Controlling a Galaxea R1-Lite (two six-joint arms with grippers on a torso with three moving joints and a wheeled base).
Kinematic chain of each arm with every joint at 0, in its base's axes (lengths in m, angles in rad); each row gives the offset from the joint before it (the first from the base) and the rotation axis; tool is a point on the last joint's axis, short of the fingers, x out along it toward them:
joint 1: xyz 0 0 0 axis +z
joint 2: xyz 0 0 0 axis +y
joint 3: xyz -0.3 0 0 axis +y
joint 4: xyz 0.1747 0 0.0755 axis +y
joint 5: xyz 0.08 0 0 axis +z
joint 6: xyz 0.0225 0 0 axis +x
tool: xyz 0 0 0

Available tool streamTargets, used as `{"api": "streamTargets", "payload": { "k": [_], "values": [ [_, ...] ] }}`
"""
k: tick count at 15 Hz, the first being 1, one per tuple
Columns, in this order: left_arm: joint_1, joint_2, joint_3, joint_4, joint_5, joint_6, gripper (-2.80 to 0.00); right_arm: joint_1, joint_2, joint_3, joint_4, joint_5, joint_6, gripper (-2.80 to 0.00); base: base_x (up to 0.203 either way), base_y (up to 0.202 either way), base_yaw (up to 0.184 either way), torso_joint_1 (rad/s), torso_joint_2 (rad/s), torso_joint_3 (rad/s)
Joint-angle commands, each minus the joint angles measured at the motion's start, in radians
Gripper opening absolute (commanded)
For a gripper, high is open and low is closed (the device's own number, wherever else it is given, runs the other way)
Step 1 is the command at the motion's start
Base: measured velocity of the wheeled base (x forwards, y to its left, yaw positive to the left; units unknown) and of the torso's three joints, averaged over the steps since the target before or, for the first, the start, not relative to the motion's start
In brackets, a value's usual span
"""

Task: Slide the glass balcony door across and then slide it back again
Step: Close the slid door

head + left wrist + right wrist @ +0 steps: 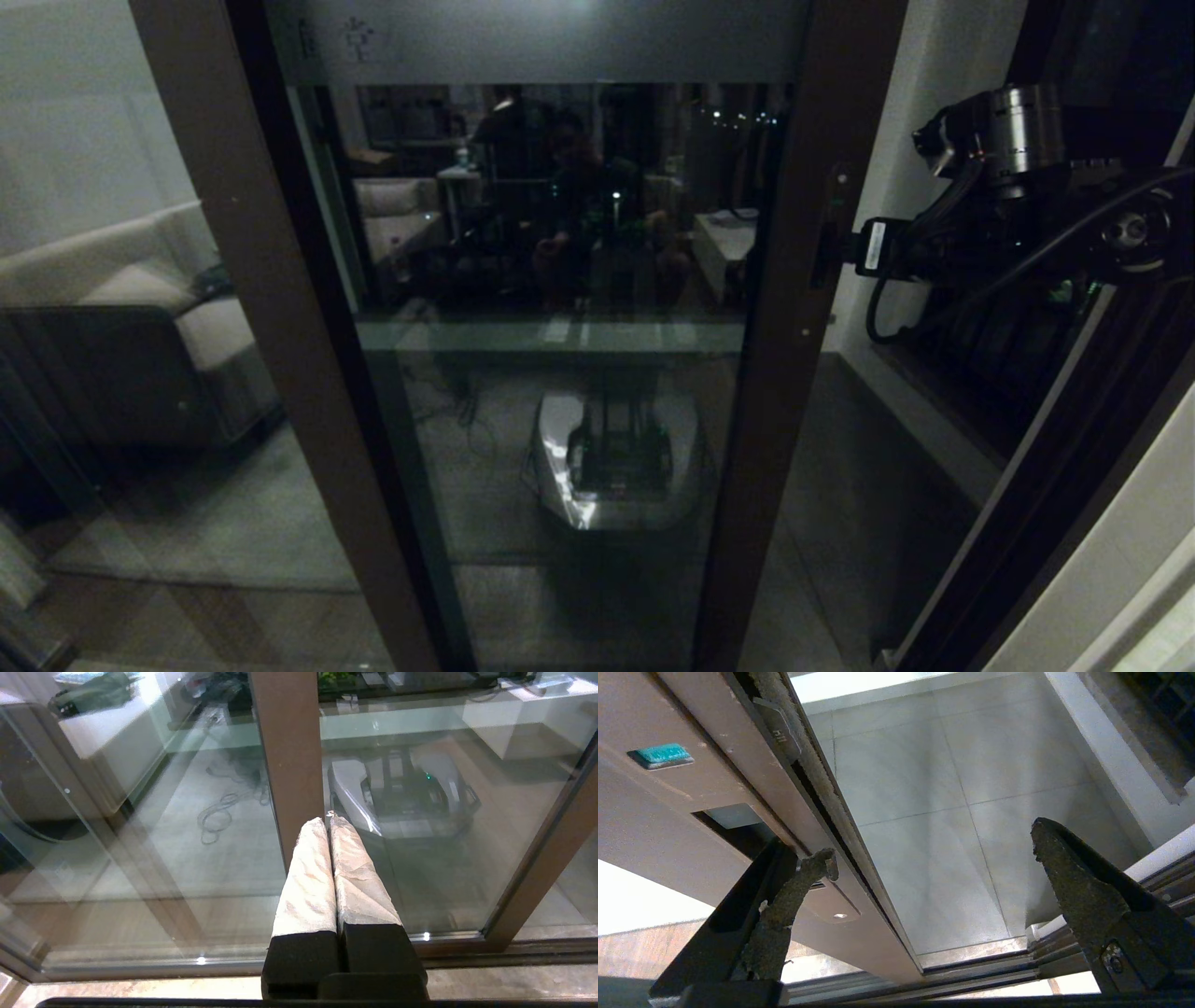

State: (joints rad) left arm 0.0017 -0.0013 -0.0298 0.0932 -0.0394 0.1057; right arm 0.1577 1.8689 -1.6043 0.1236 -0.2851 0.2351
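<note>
Between my right gripper's (931, 854) jaws, which are standing wide apart, I am seeing the free edge of the glass balcony door (560, 373): one finger (784, 905) is reaching into the recessed black handle (825, 245) on the door's stile, while the other finger is hanging clear out over the balcony tiles (934, 812), touching nothing. So I am hooking the handle, not clamping it.

Judging progress, I am reading the door as partly slid across. Beyond its edge an open gap is showing the tiled floor and the bottom track (971, 970), so the panel is not sitting against its jamb. Whether I am on the outward pass or already on the return I cannot tell from these views; at the least, some travel is left before the door is resting closed again.

My left gripper (331, 820) is idling with its two wrapped fingers pressed together and holding nothing, its tips pointing at a brown post (289, 756) low down near the floor, apart from the glass.

Counting what I am seeing: one sliding door, one handle recess, one small green tag (661, 755) on the stile beyond the hooked finger, one fixed glass panel (121, 327) with a sofa showing in it, two grippers, and one robot base reflected in the door glass
</note>
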Motion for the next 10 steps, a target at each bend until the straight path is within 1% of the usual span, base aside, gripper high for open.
{"api": "streamTargets", "payload": {
  "k": [1, 6, 10],
  "values": [
    [0.000, 0.000, 0.000, 0.002, -0.001, 0.002, -2.80, -0.011, -0.001, 0.012, -0.006, -0.006, 0.001, 0.00, 0.000, 0.000, 0.000, 0.000, 0.00, 0.000],
    [0.001, 0.000, 0.000, 0.000, -0.001, 0.001, -2.80, -0.035, -0.008, 0.024, -0.016, -0.006, 0.001, 0.00, 0.000, 0.000, 0.000, 0.000, 0.00, 0.000],
    [0.000, 0.000, -0.001, 0.002, -0.001, 0.000, -2.80, -0.050, -0.030, 0.069, -0.049, -0.006, 0.000, 0.00, 0.000, 0.000, 0.000, 0.000, 0.00, 0.000]
  ]
}}
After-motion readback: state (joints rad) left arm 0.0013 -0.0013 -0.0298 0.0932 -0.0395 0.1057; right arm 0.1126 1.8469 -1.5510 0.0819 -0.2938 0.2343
